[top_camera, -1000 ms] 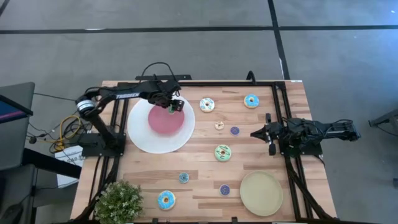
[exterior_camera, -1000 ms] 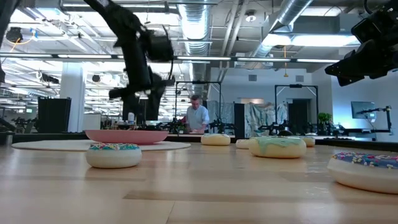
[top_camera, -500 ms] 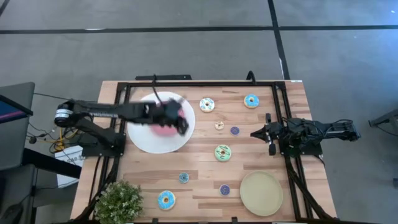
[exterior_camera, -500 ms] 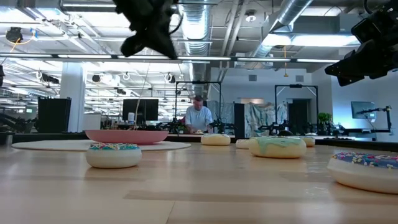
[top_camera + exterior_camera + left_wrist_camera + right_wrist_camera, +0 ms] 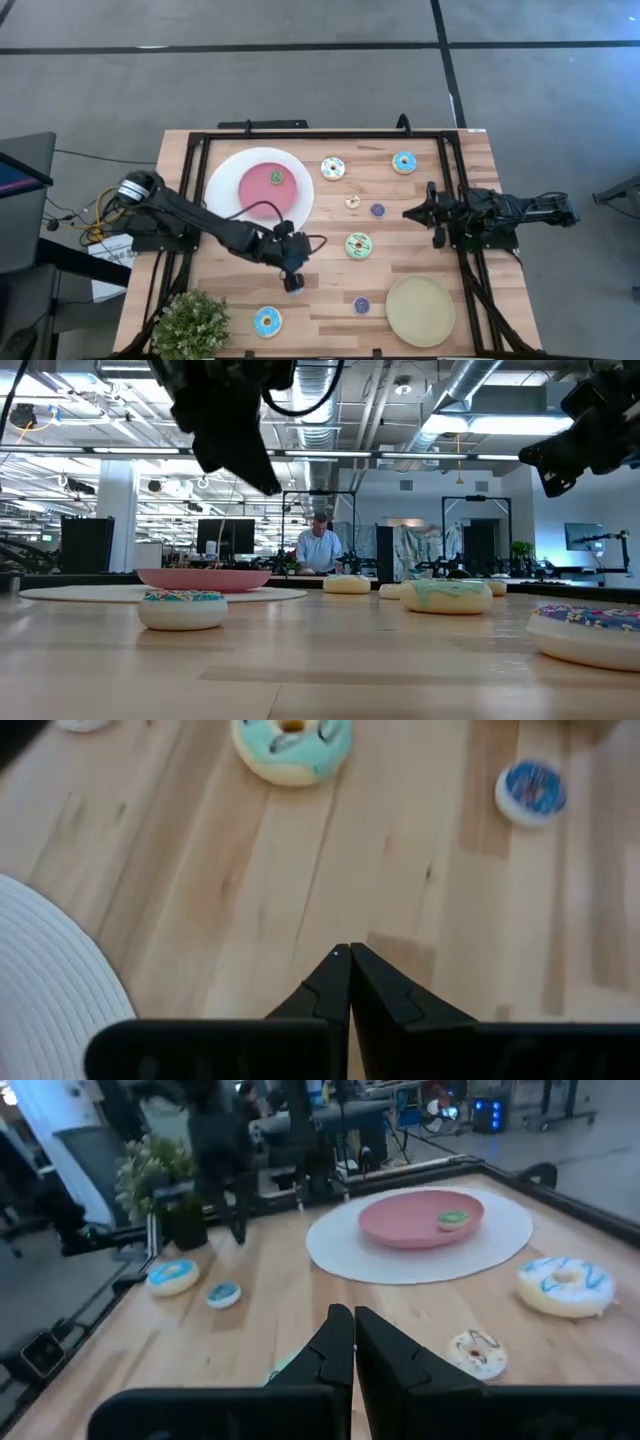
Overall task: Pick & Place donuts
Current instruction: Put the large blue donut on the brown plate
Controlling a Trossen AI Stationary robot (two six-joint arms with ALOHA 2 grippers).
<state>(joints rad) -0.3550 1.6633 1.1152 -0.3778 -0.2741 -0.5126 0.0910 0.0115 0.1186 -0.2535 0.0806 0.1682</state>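
Hovering with fingers pressed together, the left gripper [image 5: 291,262] is sitting nearest the tiny blue donut [image 5: 295,287], just at its 12 o'clock.

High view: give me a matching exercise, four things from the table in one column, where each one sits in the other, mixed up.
Things:
1. tiny green donut
2. light green donut
3. tan plate
4. plant

Places, as the high view shows them:
a. bottom-left corner of the table
b. on the pink centre of the white plate
c. near the bottom-right corner
d. on bare wood, mid-table

Pairs: 1-b, 2-d, 3-c, 4-a
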